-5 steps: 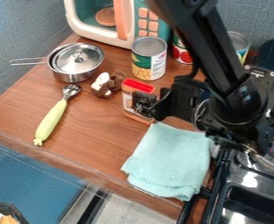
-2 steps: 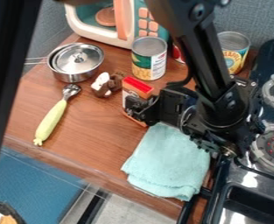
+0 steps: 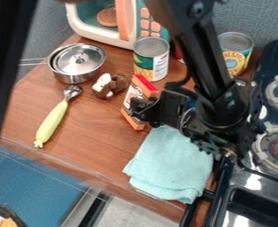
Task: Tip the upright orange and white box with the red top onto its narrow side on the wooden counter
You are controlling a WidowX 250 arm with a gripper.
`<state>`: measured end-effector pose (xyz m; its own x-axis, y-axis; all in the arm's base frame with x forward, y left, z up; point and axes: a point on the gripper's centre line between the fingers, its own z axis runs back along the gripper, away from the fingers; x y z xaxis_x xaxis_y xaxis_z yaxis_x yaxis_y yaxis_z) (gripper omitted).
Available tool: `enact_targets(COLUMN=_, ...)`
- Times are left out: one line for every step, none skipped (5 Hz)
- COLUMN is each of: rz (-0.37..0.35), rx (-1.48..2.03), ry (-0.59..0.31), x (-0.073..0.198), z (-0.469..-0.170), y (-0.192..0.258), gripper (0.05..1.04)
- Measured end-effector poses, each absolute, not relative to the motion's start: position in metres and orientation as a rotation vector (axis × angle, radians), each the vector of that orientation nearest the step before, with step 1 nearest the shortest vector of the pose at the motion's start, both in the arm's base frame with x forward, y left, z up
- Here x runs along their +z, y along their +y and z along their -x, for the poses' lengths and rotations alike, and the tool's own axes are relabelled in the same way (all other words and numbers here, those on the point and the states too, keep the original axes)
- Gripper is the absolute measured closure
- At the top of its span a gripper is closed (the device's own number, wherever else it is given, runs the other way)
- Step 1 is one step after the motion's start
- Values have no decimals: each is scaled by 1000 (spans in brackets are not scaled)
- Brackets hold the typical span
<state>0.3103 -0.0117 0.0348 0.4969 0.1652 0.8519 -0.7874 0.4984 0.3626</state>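
The black gripper [image 3: 140, 107] is at the middle of the counter, coming in from the right, shut on a small orange-and-white box with a red top [image 3: 135, 92]. The box leans, its top toward the right, and its lower right side is partly hidden by the gripper. Just left of it lies a brown-and-white plush toy [image 3: 109, 85]. Behind stands a can with a green and yellow label [image 3: 151, 60]. A folded light-blue cloth [image 3: 172, 164] lies in front of the gripper.
A lidded metal pot [image 3: 77, 63] stands at the back left, with a green-handled scoop [image 3: 52, 122] in front of it. A toy microwave [image 3: 96, 26] is behind, a pineapple can [image 3: 235, 53] at back right, and a black stove [image 3: 260, 173] at the right.
The box has gone from upright to leaning, its bottom shifting left. The gripper and forearm have shifted somewhat left, uncovering more of the stove and pineapple can. A dark bar has appeared along the left edge.
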Motion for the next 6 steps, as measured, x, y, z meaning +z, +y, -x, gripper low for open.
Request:
enact_targets(rz=-788, rx=659, ry=-816, x=56, z=-308, y=-26, gripper=711)
enact_targets(rz=-699, rx=686, ry=-810, x=91, z=-309, y=-37, gripper=711)
enact_targets(rz=-624, rx=721, ry=-778, x=120, z=-309, y=-40, gripper=711)
enact_targets(rz=-501, rx=855, ry=-628, x=145, z=-315, y=-22, gripper=711)
enact_targets(rz=-329, rx=954, ry=-430, x=160, z=-327, y=-17, gripper=711)
enact_targets(rz=-235, rx=1024, ry=-244, x=149, z=-338, y=-11, gripper=711)
